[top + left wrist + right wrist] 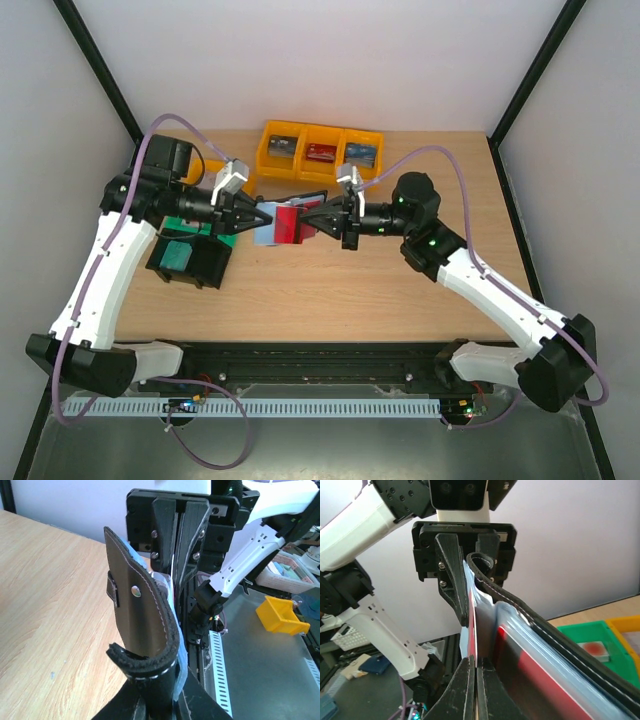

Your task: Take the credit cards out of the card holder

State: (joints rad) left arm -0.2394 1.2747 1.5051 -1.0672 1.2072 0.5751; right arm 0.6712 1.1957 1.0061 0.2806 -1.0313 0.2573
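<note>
Black holder (pixel 145 630) clamped by left end effector (pixel 261 218); right end effector (pixel 475 665) pinches red card (pixel 290 225).

You've got the card holder (pixel 283 222) held off the table (pixel 350 290), mid-field. The left gripper (pixel 262 215) is on its left end, the right gripper (pixel 312 222) on its right. One card (pixel 472 625) sits between the right fingers. A row of three bins (pixel 320 150) stands behind it, and three more bins on the left.
</note>
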